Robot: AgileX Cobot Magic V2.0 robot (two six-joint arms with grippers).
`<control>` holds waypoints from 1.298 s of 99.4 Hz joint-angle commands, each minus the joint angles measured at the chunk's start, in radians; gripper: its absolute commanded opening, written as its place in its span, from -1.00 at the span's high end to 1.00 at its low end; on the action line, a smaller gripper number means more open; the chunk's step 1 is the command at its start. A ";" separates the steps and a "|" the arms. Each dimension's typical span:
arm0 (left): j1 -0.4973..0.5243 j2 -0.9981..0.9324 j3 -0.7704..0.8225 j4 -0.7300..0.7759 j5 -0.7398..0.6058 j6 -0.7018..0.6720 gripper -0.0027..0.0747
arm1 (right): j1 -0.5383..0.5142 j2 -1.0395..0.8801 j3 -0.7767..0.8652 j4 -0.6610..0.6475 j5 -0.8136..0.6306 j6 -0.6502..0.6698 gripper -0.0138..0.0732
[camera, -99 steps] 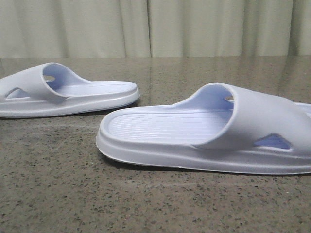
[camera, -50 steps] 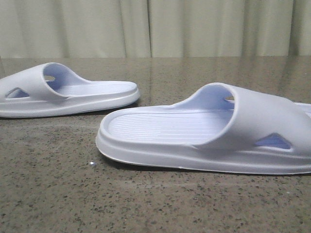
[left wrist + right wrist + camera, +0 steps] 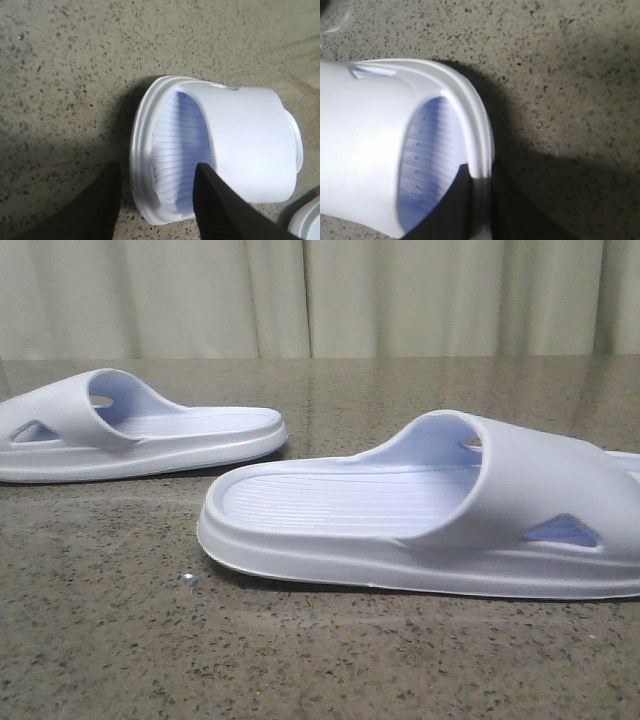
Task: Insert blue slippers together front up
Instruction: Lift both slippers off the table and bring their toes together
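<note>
Two pale blue slippers lie sole-down on the speckled table in the front view, one at the far left [image 3: 140, 430] and one near, at the right [image 3: 400, 510]. No gripper shows in the front view. In the left wrist view my left gripper [image 3: 157, 167] is open. One finger is outside the rim of a slipper [image 3: 250, 140] and the other is over its ribbed footbed. In the right wrist view my right gripper [image 3: 479, 172] is closed on the end rim of a slipper [image 3: 365, 140], with one finger on the footbed and one outside.
The speckled stone table [image 3: 320, 660] runs back to a pale curtain [image 3: 320, 295]. The edge of the second slipper [image 3: 307, 222] shows in a corner of the left wrist view.
A tiny white speck has appeared on the table in front of the near slipper. The slippers have not moved.
</note>
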 commanded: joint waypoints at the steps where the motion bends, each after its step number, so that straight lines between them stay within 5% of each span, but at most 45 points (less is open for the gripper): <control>1: 0.001 -0.026 -0.030 -0.069 0.016 0.018 0.18 | -0.005 -0.009 -0.029 0.018 -0.031 -0.015 0.93; 62: -0.067 0.050 -0.048 -0.090 -0.001 0.031 0.21 | -0.005 -0.009 -0.029 0.018 -0.031 -0.015 0.93; 80: -0.067 0.054 -0.048 -0.090 0.005 0.035 0.43 | -0.005 -0.009 -0.029 0.018 -0.032 -0.017 0.93; 99: -0.067 0.054 -0.048 -0.090 0.010 0.037 0.90 | -0.005 -0.009 -0.029 0.018 -0.033 -0.017 0.93; 129: -0.055 0.045 -0.099 -0.116 0.071 0.037 0.89 | -0.005 -0.011 -0.045 0.022 -0.073 -0.017 0.93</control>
